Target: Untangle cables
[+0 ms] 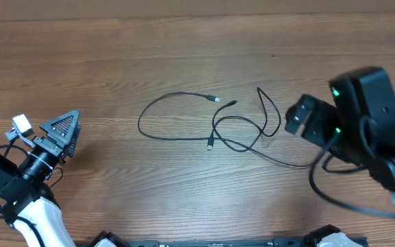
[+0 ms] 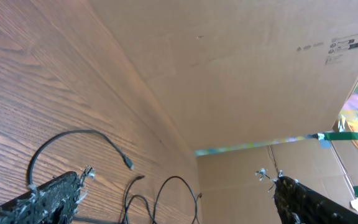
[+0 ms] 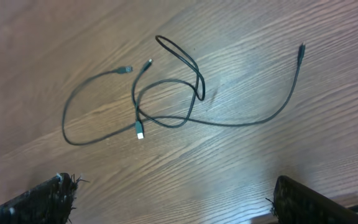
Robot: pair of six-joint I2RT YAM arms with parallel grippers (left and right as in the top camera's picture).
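Two thin black plug-ended cords [image 1: 212, 134] sit tangled, untouched; left gripper [image 2: 180, 179] and right gripper [image 3: 173, 185] gape empty. I'd pinch the right-hand loop next.

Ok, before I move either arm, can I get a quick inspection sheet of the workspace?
Surface: wood-grain table, flat.
Job's things: two thin black cables; looped cable overlaps long cable mid-table.
Clutter: nothing seen.
Grippers: left hand open, holding nothing, left of the cables; right hand open, holding nothing, above the table.
Cables: thick black arm wiring loops beside the right arm.
Surroundings: cardboard wall behind the table; green tape on it.
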